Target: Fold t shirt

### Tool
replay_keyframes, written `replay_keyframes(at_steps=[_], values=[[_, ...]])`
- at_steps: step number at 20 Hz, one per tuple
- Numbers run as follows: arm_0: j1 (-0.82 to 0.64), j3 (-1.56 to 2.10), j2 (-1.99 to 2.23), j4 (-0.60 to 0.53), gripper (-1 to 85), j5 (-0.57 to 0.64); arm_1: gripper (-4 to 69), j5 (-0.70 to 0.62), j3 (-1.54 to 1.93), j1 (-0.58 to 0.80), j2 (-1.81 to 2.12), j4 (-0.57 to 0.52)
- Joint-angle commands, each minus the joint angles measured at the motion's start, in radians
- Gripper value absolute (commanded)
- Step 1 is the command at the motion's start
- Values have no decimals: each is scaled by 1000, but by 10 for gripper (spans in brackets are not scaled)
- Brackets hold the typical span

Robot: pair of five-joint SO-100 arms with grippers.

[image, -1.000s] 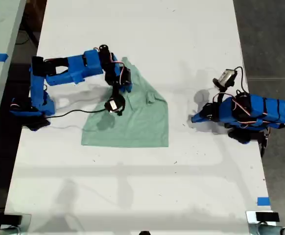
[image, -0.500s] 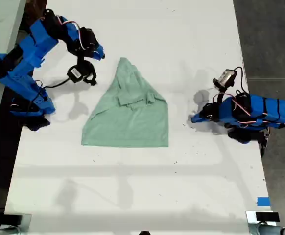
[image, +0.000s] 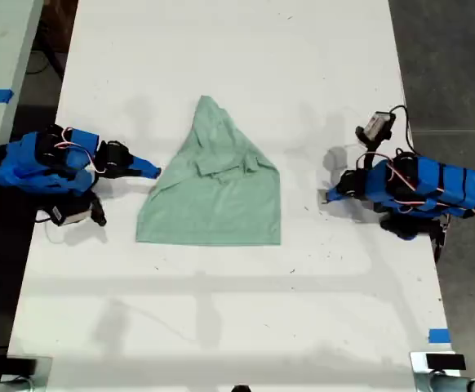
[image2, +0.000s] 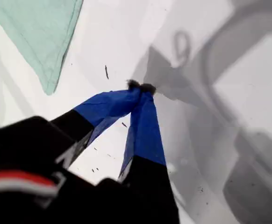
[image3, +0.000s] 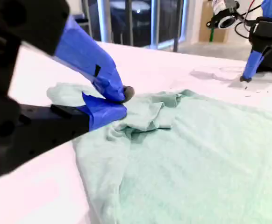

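White bench (image: 221, 327) carries the t shirt (image: 221, 196) at its middle, folded to a peak, with bare surface all round. Its underlayers are hidden. My second tool (image: 154, 171), pressed together, lies low at the shirt's edge on the exterior view's left; whether it touches cloth is unclear. My first tool (image: 329, 196), also pressed together, points at the bench, apart from the shirt.

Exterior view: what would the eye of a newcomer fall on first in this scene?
The pale mint-green cloth t shirt, folded into a rough triangle, lies in the middle of the long white table. A blue arm lies low at each side of it: my second gripper at the exterior view's left, almost at the shirt's edge, and my first gripper at the exterior view's right, apart from it. Both are shut on nothing.
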Motion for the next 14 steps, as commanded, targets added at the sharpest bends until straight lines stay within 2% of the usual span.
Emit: replay_keyframes(at_steps=[1, 4, 13, 14], values=[[-29, 57, 72, 14, -1, 18, -20, -5, 38, -31, 6, -35], [-57, 69, 71, 28, -1, 8, -19, 60, 49, -100, 6, -58], [-61, 71, 71, 52, 0, -28, -19, 64, 55, -133, 6, -69], [-75, 74, 71, 92, 46, -118, -19, 66, 55, -132, 6, -69]])
